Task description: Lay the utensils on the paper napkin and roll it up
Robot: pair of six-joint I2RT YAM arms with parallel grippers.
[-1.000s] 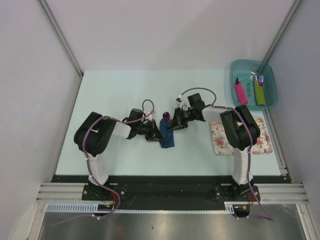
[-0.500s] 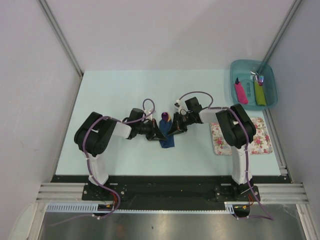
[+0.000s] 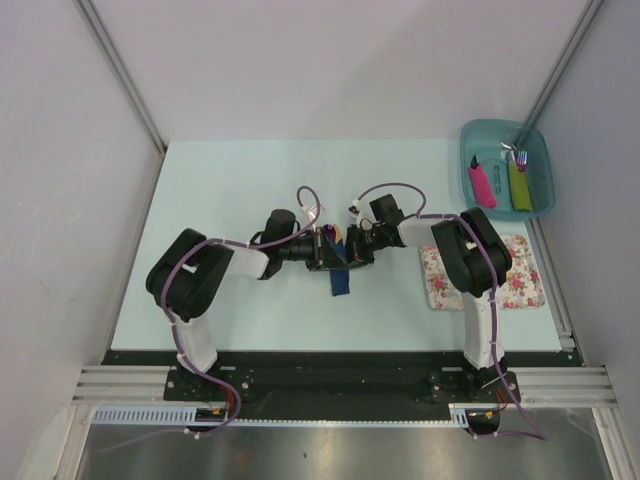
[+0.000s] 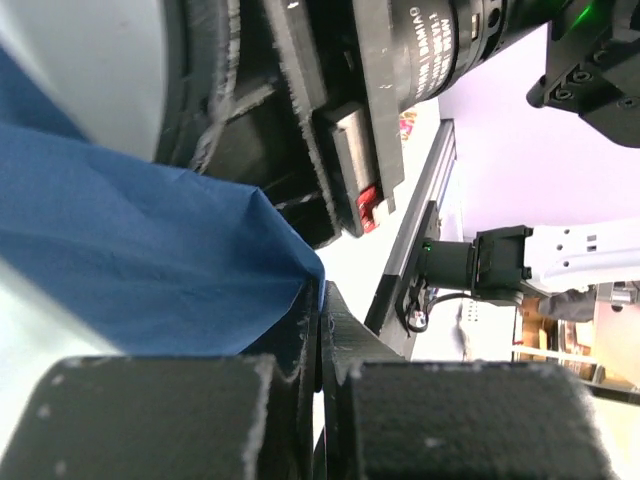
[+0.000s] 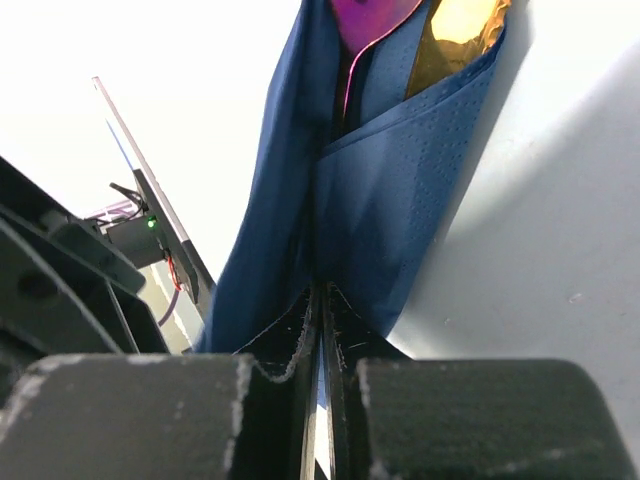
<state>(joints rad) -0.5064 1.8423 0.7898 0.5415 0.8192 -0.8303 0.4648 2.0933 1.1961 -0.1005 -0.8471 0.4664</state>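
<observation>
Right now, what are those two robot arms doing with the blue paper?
They are wrapping cutlery. The left gripper and the right gripper each pinch an edge of the paper napkin, which is folded around the purple spoon and the gold metal utensil. Their tips poke out. It looks only loosely wrapped so far.

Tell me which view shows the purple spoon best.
Right wrist: the spoon pokes its purple bowl from the navy napkin beside the gold metal piece. The top view shows only a purple speck; the left wrist view shows napkin, no spoon.
</observation>
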